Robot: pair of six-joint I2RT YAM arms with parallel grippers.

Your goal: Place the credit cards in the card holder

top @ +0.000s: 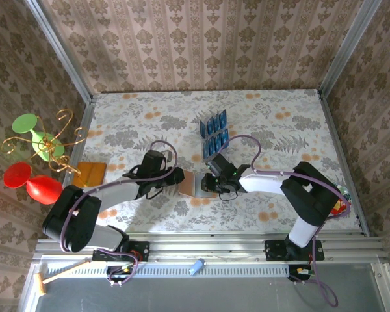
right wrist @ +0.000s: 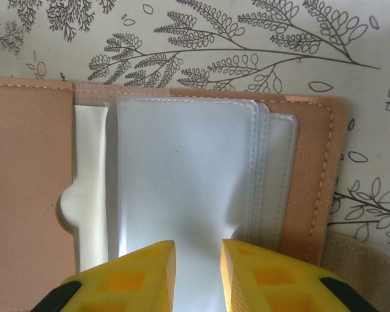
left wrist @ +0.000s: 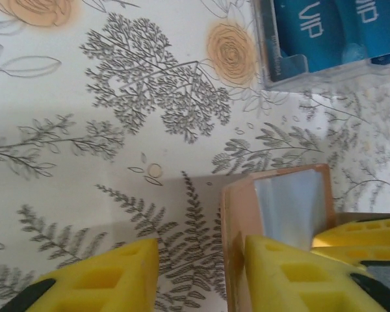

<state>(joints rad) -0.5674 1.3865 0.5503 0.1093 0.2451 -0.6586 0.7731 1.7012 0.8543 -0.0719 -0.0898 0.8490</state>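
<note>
Our left end effector (left wrist: pixel 200 255) stands spread over the floral surface (left wrist: pixel 84 162), card holder (left wrist: pixel 289 208) against one finger, blue credit cards (left wrist: pixel 325 26) beyond.

Seeing the card holder (right wrist: pixel 182 169) lying open on the tabletop (left wrist: pixel 84 162), directly beneath the right hand (right wrist: pixel 196 250), one edge sitting between the left hand's (left wrist: pixel 198 250) fingers. Finding the credit cards (left wrist: pixel 325 32) standing in a rack (left wrist: pixel 268 65) ahead, rightward.

Left arm (top: pixel 110 195) and right arm (top: pixel 268 181) bend inward, wrists nearly meeting; left jaws stand parted, right jaws only narrowly apart.
</note>
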